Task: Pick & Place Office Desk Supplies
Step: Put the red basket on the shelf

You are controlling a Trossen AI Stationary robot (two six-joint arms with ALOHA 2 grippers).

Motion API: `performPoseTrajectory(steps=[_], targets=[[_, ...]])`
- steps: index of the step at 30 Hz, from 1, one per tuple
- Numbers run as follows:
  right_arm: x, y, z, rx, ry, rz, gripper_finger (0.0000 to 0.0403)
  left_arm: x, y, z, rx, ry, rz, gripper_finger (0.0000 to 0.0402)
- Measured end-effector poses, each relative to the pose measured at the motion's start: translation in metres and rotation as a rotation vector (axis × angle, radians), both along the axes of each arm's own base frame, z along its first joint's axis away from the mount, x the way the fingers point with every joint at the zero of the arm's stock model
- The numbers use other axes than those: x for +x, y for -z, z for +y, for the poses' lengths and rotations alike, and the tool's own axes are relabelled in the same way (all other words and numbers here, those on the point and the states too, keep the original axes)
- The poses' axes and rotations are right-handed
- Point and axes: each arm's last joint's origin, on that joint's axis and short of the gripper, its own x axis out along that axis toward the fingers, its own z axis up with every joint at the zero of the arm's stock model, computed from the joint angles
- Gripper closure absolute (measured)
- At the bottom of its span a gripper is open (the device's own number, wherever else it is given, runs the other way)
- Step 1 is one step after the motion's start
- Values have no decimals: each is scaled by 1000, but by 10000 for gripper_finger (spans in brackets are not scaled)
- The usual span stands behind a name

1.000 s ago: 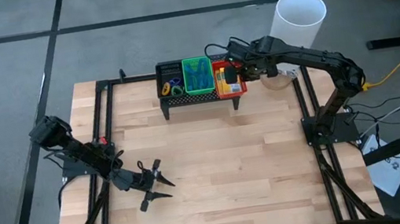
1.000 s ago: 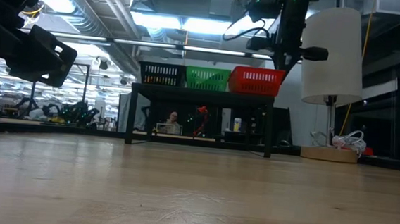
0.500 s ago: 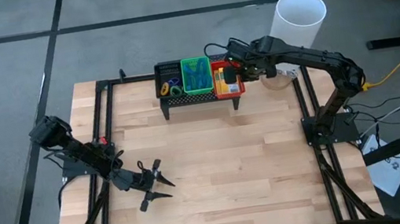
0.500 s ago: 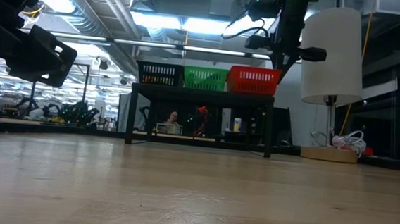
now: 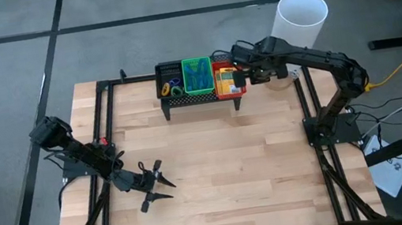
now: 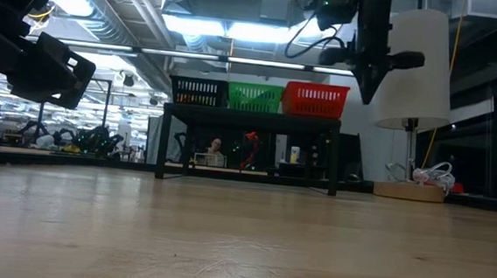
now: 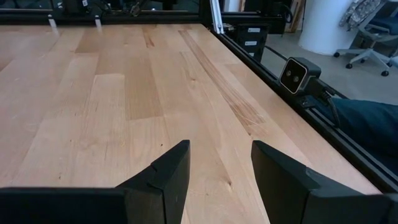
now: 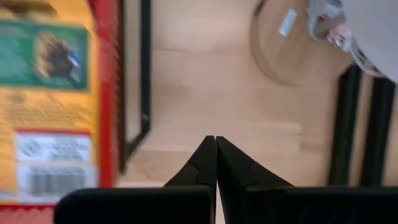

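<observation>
A: Where do the supplies sit?

B: All in 3 baskets in a row on the black mesh stand (image 5: 200, 96) at the far edge of the table (image 5: 217, 166). The black basket (image 5: 172, 82) holds small coloured rings, the green basket (image 5: 198, 76) holds blue band loops, and the red basket (image 5: 226, 79) holds a yellow-and-green flat pack (image 8: 46, 99).

A: And the grippers?

B: The right gripper (image 5: 241, 81) hangs just beside the red basket, on the side facing the white cylinder (image 5: 302, 16). In the right wrist view its fingertips (image 8: 216, 163) are pressed together with nothing between them. They point down at bare table beside the stand's leg, not into the basket.

A: So which way does the pack lie from those fingers?

B: Sideways, toward the green basket, with the red wall between pack and tips. In the high view the pack's long axis runs from the table's near side to its far side, along the basket's length. The low view shows the fingertips below the red basket's rim, level with its side.

A: The left arm?

B: The left gripper (image 5: 152, 186) waits low over the near left part of the table, fingers spread and empty, well apart from the stand. The right arm is plainly the nearer 1, so any further move at the baskets would probably fall to it.
</observation>
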Motion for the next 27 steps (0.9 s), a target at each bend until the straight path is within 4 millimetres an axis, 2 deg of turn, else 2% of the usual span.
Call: performPoseTrajectory(steps=[6, 19, 27], targets=[[2, 0, 17, 47, -38, 29, 403, 0, 0, 0, 0, 0, 0, 233], [24, 0, 81, 111, -198, -26, 403, 0, 0, 0, -7, -2, 3, 233], [41, -2, 93, 52, -257, -171, 403, 0, 0, 0, -7, -3, 3, 233]])
